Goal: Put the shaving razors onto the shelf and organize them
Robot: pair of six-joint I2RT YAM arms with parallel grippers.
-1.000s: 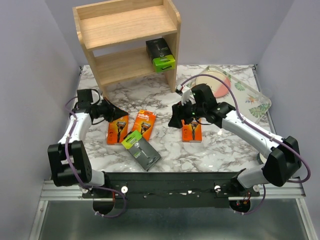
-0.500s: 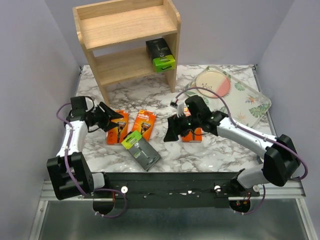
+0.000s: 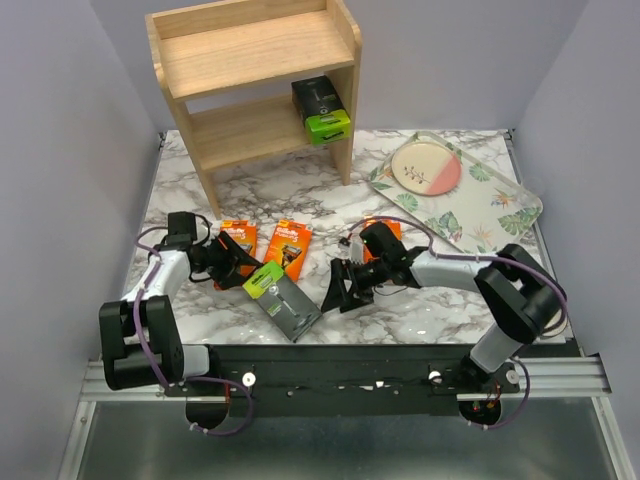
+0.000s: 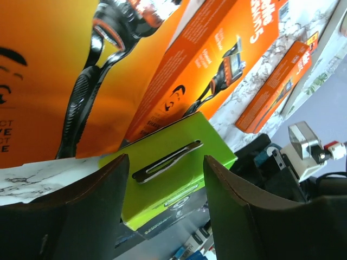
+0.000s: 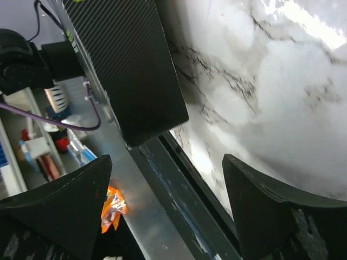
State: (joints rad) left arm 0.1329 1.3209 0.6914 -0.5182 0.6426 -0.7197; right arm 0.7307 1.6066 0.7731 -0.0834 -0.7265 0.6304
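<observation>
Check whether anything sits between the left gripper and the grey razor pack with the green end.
Nothing visible does. The left gripper, jaws open, points straight at the green end of the grey pack; the orange packs lie off to the side, not between.

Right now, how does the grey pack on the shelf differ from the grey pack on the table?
The shelf pack sits on the lower tier of the shelf, at its right end; the table pack lies flat on the marble table, close to its near edge. The shelf pack's green end faces the near side; the table pack's green end points toward the far left. Both are dark with one lime-green end.
</observation>
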